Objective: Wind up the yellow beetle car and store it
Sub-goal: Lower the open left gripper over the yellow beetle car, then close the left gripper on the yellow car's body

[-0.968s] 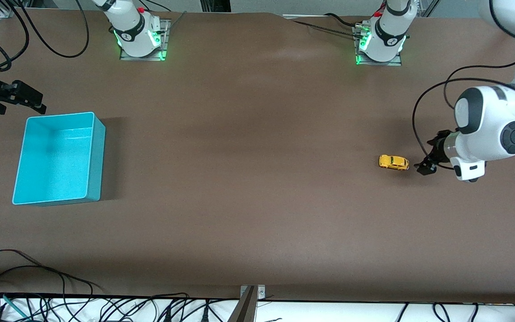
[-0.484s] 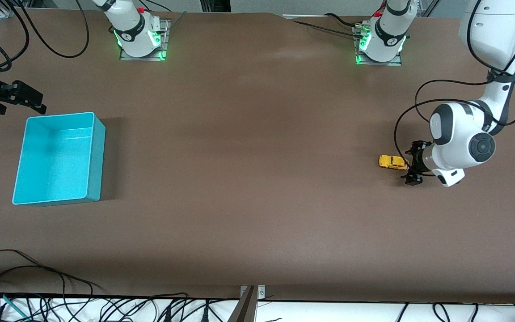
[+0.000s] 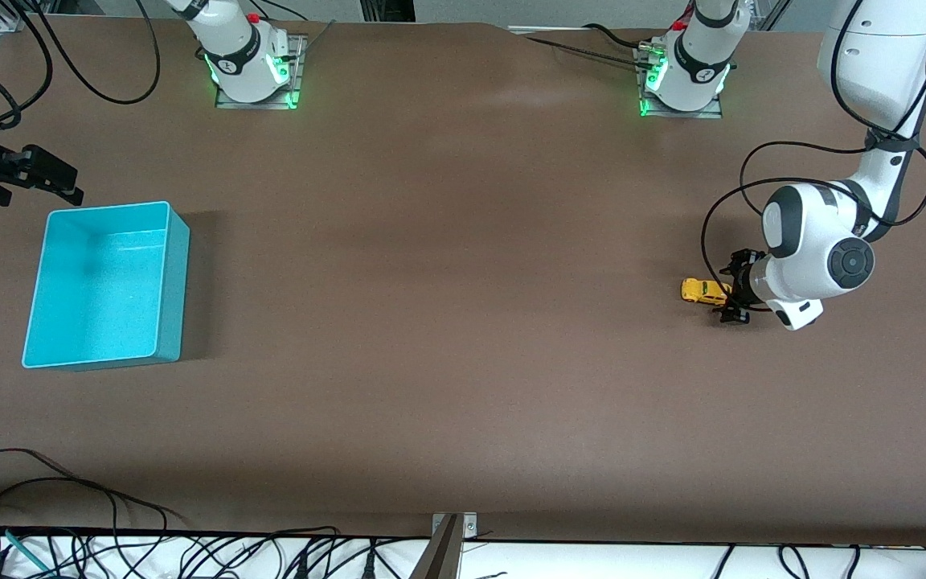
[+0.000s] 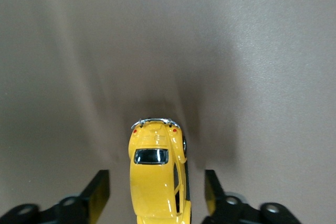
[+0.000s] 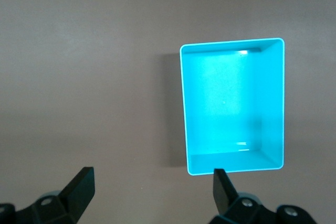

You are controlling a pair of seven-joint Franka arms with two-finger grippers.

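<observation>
left claw now straddles the toy car

since the earlier frame the left gripper [image 3: 730, 299] has slid in until its fingers [image 4: 97, 195] flank the tiny rounded yellow beetle car [image 4: 157, 174], spread, with gaps on both sides. the car sits on the brown table [image 3: 463, 322] toward the left arm's end, well apart from the empty turquoise plastic bin [image 3: 105, 285] at the right arm's end. nothing lies between them. the right gripper [image 5: 149, 192] waits spread above the bin's edge. the car's nose is cut off in the left wrist view.
</observation>
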